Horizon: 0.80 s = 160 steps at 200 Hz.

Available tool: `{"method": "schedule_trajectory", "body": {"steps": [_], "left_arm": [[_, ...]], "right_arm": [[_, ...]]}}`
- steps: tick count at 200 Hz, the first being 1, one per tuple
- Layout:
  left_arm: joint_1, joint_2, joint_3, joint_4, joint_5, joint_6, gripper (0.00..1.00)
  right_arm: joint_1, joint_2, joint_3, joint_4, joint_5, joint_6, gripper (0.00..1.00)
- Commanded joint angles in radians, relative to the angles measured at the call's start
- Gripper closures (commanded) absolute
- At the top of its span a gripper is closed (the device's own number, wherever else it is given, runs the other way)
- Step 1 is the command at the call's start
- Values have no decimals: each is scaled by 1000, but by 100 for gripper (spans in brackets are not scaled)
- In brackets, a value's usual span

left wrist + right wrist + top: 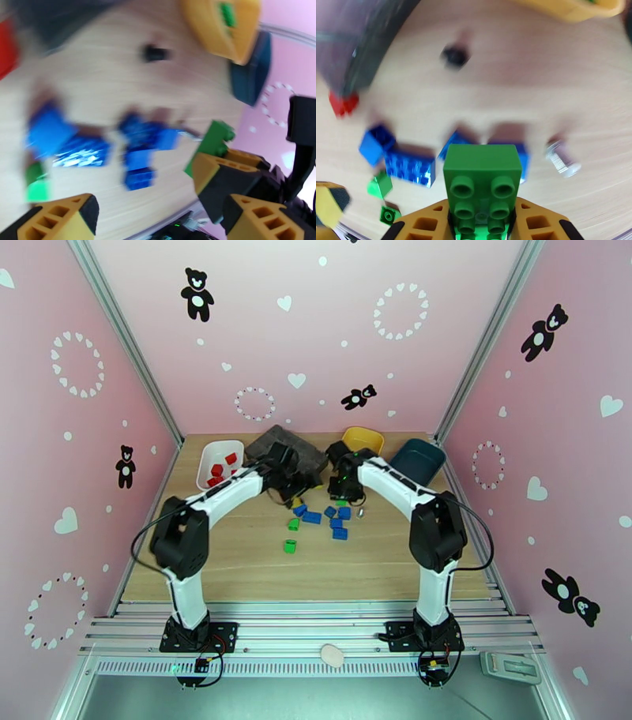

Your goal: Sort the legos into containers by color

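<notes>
Item 1, your R gripper (482, 225): fingers pinched on one green lego (484, 169), studs toward the wrist cam, blue legos (410, 169) on the table behind it. Item 2, your L gripper (158, 221): fingers spread wide, nothing btwn them, near the R one and over the same blue cluster. Item 3, white bin (207, 449), far left: several red legos (221, 469) inside. Item 4, yellow bin (363, 437), far centre: at least one green brick (227, 14) in it. Item 5, teal bin (417, 461), far right, just beside the yellow. Item 6, table (237, 564): several blue pcs mid-table, two green pcs (290, 546) at the cluster's near side, one red brick (343, 104) by the dark grey tray (280, 447). Misc: small black bit (454, 55), silvery bit (563, 160).
</notes>
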<state>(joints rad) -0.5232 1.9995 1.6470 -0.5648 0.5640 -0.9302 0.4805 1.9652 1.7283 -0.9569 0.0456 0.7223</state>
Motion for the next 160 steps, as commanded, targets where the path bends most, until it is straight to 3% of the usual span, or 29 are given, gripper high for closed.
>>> {"method": "schedule_trajectory", "body": {"steps": [1,46,77,115,160], "left_arm": [[-6,106,175,16,113,-24,12],[3,325,549,-66,135,-50,11],[19,392,674,-95,125,-75,11],[37,377,679,-167,100,-23,11],[46,255,557,-266,-6,91,12]], "right_arm": [[-50,47,93,3,12,-5,75],[-143,187,305,-6,13,22,75],[-194,275,416,21,-35,58,74],[-238,361,530,40,-96,89,56],[-246,373,584,15,-119,65,49]]}}
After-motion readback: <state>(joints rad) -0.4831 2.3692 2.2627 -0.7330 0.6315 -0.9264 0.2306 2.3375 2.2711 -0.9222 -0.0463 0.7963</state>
